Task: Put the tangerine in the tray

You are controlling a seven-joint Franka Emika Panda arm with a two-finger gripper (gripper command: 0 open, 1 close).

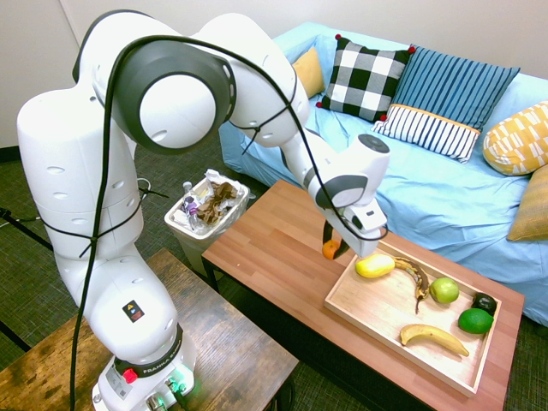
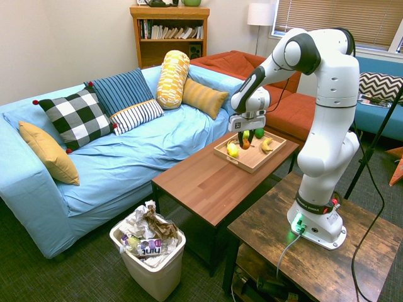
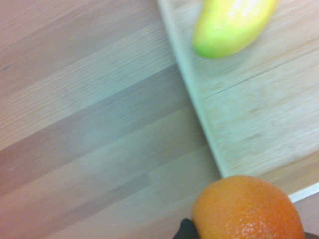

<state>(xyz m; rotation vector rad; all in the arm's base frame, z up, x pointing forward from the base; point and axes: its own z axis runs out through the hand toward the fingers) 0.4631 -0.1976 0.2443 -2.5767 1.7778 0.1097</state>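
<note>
My gripper (image 1: 335, 246) is shut on the tangerine (image 1: 330, 249), a small bright orange fruit, held just outside the near left corner of the tray (image 1: 383, 301). The fruit is well above the table. The tray is a shallow light wooden rectangle lying on the right part of the coffee table. The second exterior view shows the gripper (image 2: 245, 137) at the tray's (image 2: 250, 162) left end. In the wrist view the tangerine (image 3: 246, 209) fills the lower right, with the tray's rim (image 3: 192, 89) running beside it.
In the tray lie a yellow lemon-like fruit (image 1: 374, 265), two bananas (image 1: 433, 336), a green apple (image 1: 443, 290), a lime (image 1: 475, 321) and a dark fruit (image 1: 485, 301). A white waste bin (image 1: 205, 210) stands at the table's left end. The blue sofa (image 1: 445, 171) runs behind.
</note>
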